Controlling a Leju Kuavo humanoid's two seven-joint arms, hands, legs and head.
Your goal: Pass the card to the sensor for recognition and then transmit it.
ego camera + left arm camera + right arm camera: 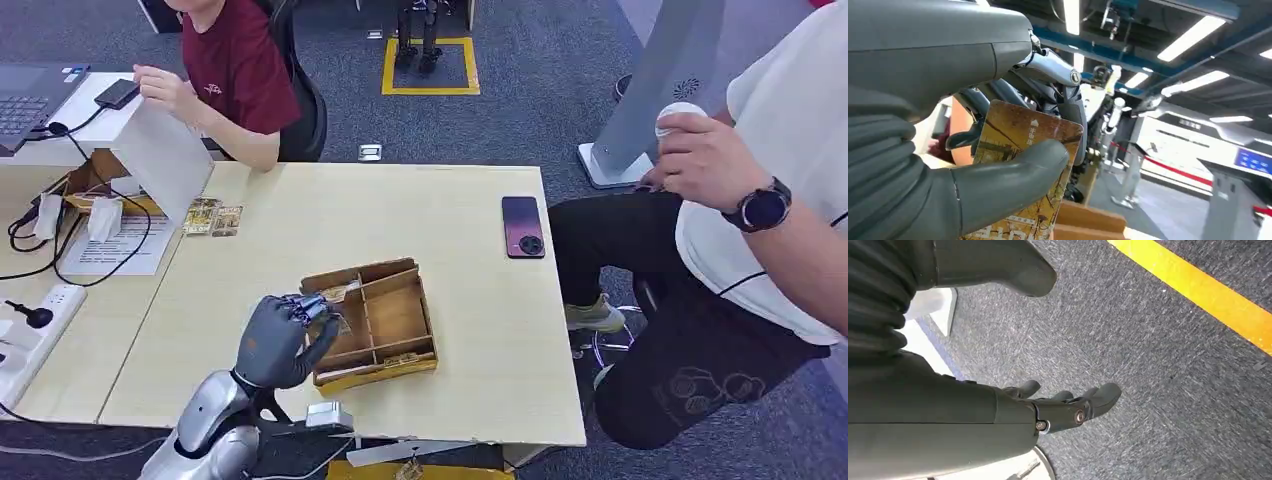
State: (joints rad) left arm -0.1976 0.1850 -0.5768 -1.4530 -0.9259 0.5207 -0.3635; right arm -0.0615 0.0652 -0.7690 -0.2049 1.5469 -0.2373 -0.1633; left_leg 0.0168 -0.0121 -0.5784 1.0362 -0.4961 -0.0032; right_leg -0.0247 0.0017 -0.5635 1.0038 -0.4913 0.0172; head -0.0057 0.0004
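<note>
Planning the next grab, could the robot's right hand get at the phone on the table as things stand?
Probably not right away: the right hand hangs open over the carpet, below the table. The phone lies uncovered, so the way looks free once the arm lifts.

The card point(1020, 150), yellow-brown with white print, is pinched in the left hand point(280, 338) above the near-left compartment of the wooden box point(395, 320).

Ochre patterned card point(1020, 150), grey robot hand point(923, 165), tan wooden box point(385, 320).
</note>
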